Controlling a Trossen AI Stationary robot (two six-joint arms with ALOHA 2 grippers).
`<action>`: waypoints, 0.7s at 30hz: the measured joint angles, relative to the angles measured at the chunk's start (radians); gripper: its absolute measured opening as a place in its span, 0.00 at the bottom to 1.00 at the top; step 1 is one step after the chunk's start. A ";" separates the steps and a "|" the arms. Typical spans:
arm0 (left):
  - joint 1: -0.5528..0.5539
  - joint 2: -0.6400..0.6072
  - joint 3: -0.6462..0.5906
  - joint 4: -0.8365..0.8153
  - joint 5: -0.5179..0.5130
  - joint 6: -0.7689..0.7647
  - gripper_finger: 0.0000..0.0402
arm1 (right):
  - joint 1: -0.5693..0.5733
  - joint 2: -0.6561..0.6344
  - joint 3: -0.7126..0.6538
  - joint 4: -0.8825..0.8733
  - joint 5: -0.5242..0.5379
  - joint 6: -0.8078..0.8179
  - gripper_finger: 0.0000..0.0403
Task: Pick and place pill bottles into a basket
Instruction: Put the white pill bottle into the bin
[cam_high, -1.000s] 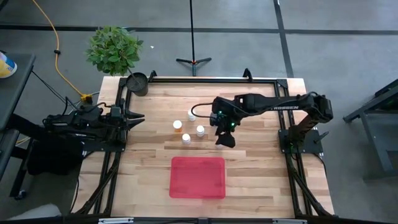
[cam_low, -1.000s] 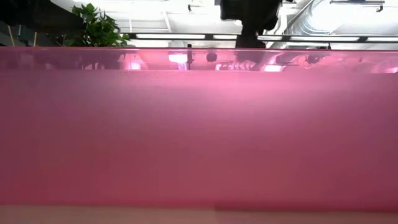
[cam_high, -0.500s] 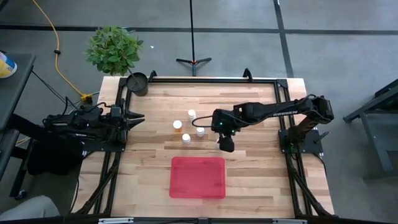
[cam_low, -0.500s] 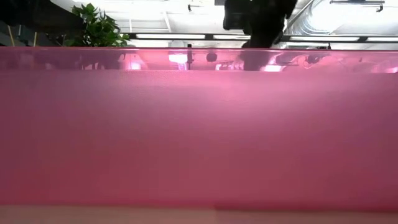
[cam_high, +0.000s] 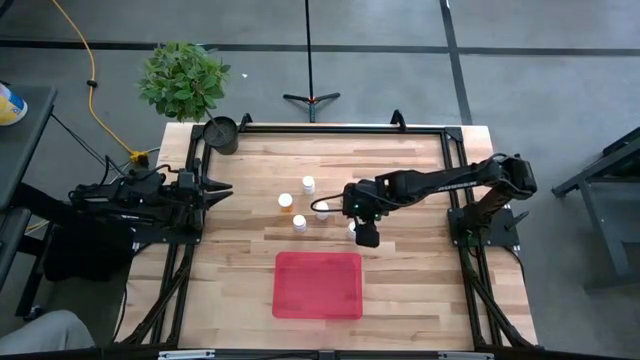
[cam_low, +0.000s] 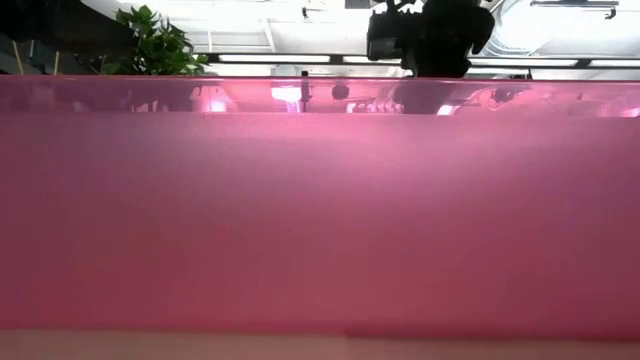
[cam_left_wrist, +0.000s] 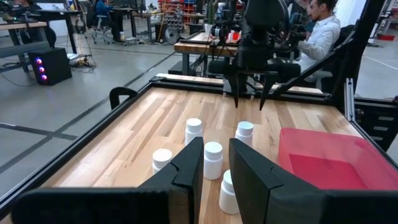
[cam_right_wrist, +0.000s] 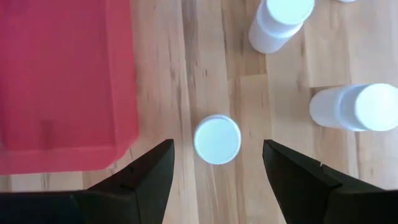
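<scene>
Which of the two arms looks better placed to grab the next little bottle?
The right one, I'd say. Its end effector hangs open directly above a small white-capped pill bottle standing beside the flat red plastic tray. The left end effector waits at the table's left edge, away from the bottles.

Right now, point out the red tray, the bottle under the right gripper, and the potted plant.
red tray (cam_high: 318, 285), high view, middle of its floor.
bottle (cam_right_wrist: 216, 139), right wrist view, its white cap.
potted plant (cam_high: 183, 78), high view, its leaves.
</scene>
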 joint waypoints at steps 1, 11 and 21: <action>0.000 0.000 0.000 0.000 0.000 0.000 0.28 | 0.000 0.008 0.000 0.000 -0.006 0.000 0.59; 0.000 0.000 0.000 0.000 -0.001 0.000 0.28 | -0.001 0.077 0.000 -0.015 -0.038 -0.007 0.59; 0.000 0.000 0.000 -0.003 -0.001 0.000 0.28 | -0.003 0.091 0.000 0.012 -0.032 -0.019 0.59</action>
